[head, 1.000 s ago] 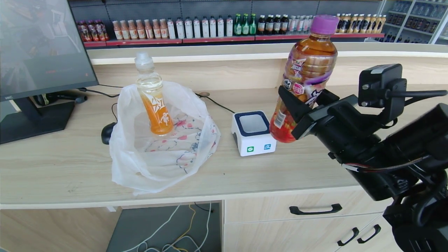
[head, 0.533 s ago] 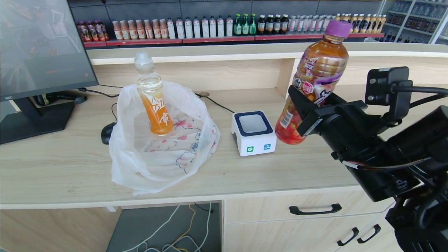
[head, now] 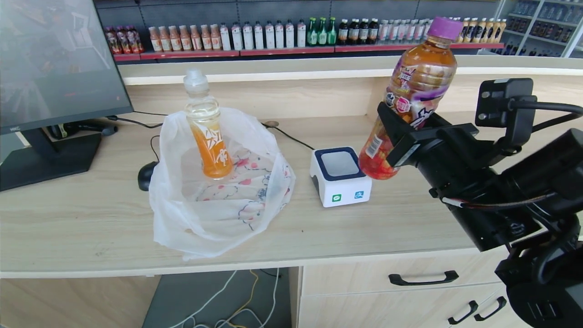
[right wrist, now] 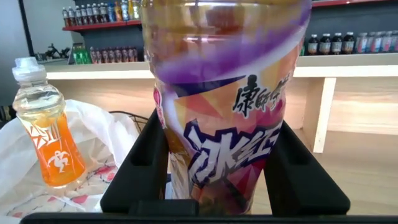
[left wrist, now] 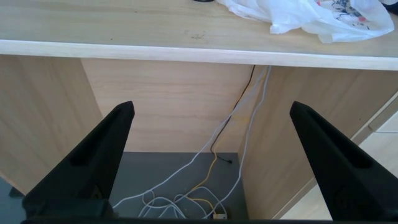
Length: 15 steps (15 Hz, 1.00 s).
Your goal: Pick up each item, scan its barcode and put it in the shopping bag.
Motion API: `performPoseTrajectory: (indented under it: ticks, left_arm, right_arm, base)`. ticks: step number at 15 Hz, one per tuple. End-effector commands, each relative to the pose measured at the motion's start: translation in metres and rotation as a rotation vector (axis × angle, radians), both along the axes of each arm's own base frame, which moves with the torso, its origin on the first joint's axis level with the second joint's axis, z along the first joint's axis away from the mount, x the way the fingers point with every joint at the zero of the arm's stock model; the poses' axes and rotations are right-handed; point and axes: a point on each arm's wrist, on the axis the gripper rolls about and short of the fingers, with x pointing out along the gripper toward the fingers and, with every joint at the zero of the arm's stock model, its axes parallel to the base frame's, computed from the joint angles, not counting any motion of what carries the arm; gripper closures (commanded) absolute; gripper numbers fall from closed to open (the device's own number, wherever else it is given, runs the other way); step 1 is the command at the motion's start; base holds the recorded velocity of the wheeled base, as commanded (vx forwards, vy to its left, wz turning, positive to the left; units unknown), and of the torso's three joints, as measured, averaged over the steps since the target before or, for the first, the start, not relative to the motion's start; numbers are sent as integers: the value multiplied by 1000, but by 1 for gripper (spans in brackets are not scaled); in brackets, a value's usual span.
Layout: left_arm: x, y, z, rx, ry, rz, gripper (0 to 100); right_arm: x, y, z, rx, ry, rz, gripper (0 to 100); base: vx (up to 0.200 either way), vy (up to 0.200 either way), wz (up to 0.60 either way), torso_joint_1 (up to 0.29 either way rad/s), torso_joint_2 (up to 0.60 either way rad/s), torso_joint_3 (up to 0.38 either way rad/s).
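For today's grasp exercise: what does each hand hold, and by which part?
Right hand grips the purple-capped bottle around its lower body; left hand holds nothing.

The right tool (head: 410, 130) has carried the bottle (head: 421, 77) a little to the right of the scanner (head: 339, 182) and tilted its top farther rightward. The head camera has shifted too, sliding the whole scene slightly right.

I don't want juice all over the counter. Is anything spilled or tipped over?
Nothing is spilled. The purple-capped bottle leans, but only because the right tool holds it tilted by the scanner, cap on. The orange bottle stands upright in the shopping bag.
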Motion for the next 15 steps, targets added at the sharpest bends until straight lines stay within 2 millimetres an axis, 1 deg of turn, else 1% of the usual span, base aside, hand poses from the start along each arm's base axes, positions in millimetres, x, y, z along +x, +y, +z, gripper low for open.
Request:
performPoseTrajectory:
  ticks: [1, 12, 15]
  left_arm:
    - [0, 0, 0, 0, 0, 0, 0]
    - [0, 0, 0, 2, -2, 0, 0]
    - [0, 0, 0, 5, 0, 0, 0]
  right_arm:
    - [0, 1, -1, -1, -2, 4, 100]
    - [-3, 2, 1, 1, -6, 13, 100]
    - [-6, 7, 1, -1, -8, 33, 100]
  base:
    - [0, 200, 0, 17, 12, -7]
    - [0, 200, 0, 2, 4, 3]
    - [0, 0, 0, 0, 0, 0]
